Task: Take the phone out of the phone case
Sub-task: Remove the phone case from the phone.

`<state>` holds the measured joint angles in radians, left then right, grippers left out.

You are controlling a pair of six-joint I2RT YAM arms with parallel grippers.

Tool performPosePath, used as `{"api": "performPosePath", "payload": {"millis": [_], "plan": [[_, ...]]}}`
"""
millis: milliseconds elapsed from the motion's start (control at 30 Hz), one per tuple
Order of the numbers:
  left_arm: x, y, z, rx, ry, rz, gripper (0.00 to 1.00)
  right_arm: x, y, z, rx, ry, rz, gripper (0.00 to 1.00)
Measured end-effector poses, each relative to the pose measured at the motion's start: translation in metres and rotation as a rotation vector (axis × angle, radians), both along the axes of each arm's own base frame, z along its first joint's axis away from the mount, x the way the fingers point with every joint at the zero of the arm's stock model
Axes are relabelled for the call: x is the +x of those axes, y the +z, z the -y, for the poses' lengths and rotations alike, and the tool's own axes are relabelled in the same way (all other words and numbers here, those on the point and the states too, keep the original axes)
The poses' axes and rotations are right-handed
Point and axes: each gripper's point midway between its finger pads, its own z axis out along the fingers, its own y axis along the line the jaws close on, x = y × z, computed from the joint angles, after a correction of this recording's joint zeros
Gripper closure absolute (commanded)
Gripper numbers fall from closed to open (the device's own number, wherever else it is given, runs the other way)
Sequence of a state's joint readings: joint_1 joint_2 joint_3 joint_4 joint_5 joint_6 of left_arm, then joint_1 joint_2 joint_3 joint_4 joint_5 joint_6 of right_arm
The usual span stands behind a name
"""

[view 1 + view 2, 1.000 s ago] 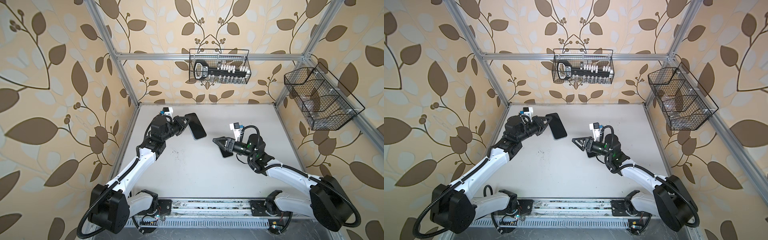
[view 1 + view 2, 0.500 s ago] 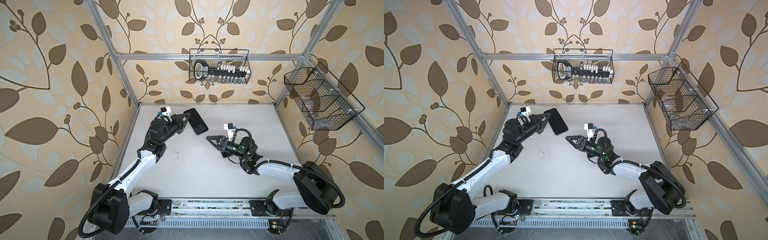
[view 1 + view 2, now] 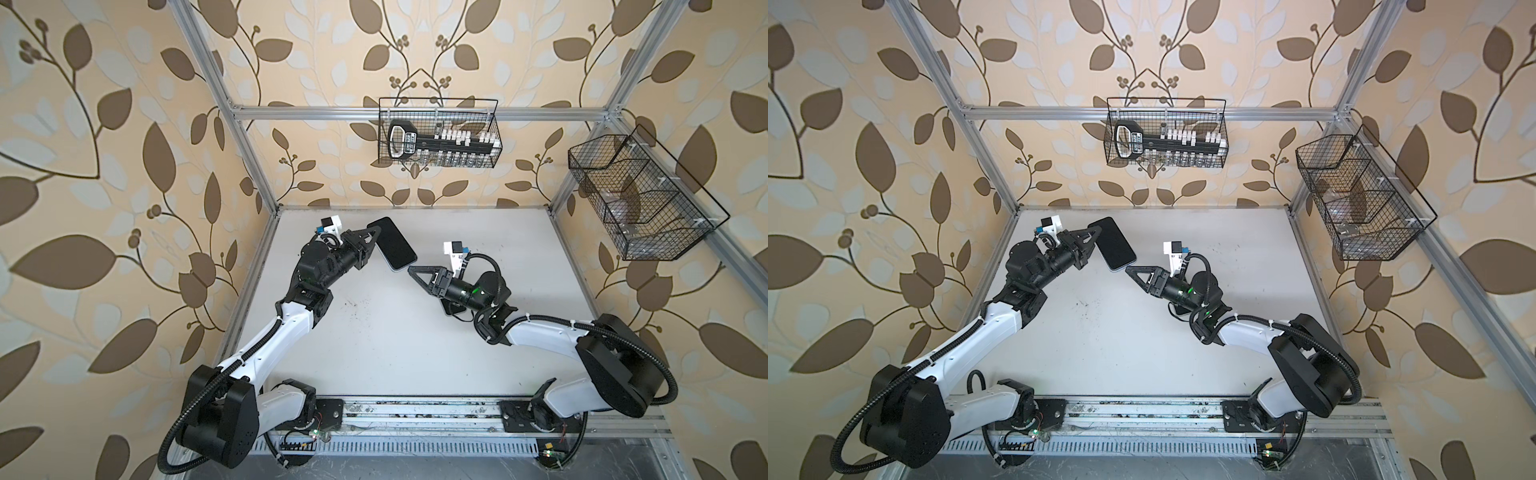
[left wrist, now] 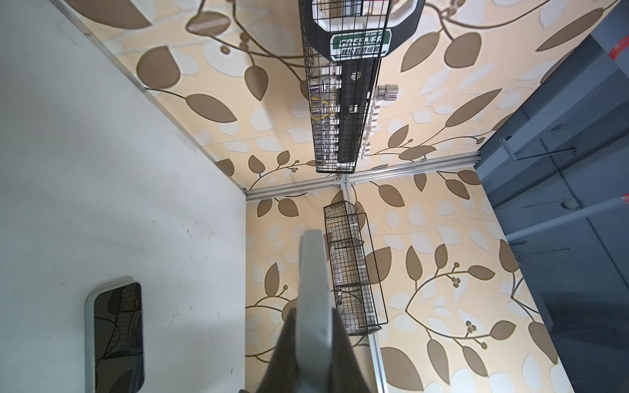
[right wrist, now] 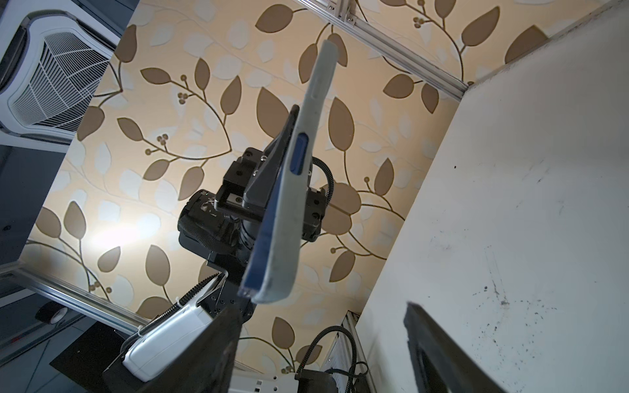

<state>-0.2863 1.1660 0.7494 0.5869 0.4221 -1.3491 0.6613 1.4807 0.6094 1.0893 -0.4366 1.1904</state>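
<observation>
We see the phone (image 3: pixel 397 244), dark screen up, seated in its pale grey phone case (image 5: pixel 296 217). It is held tilted in the air over the table, slightly left of centre. Our left gripper (image 3: pixel 374 240) is clenched on its left edge. Our right gripper (image 3: pixel 414 273) is released, fingers wide apart, with its tips just beside the phone's near corner and gripping nothing.

In the left wrist view the case (image 4: pixel 313 289) is blurred and cut off by the bottom edge. A dark slab (image 4: pixel 117 337) on the tabletop (image 4: pixel 102 153) is cut off likewise. The right gripper (image 5: pixel 321 308) is cropped in its own wrist view.
</observation>
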Motion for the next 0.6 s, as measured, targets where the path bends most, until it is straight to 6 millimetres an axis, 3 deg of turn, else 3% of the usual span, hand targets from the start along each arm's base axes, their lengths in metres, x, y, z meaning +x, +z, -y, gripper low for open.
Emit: {"api": "performPosePath", "payload": {"millis": [300, 600], "plan": [[-0.0022, 0.0085, 0.0017, -0.034, -0.017, 0.019, 1.00, 0.0032, -0.0072, -0.0023, 0.000, -0.001, -0.013, 0.24], [0.0004, 0.0037, 0.0027, -0.030, -0.018, 0.008, 1.00, -0.0011, -0.0026, -0.0053, 0.018, 0.012, -0.008, 0.24]]}}
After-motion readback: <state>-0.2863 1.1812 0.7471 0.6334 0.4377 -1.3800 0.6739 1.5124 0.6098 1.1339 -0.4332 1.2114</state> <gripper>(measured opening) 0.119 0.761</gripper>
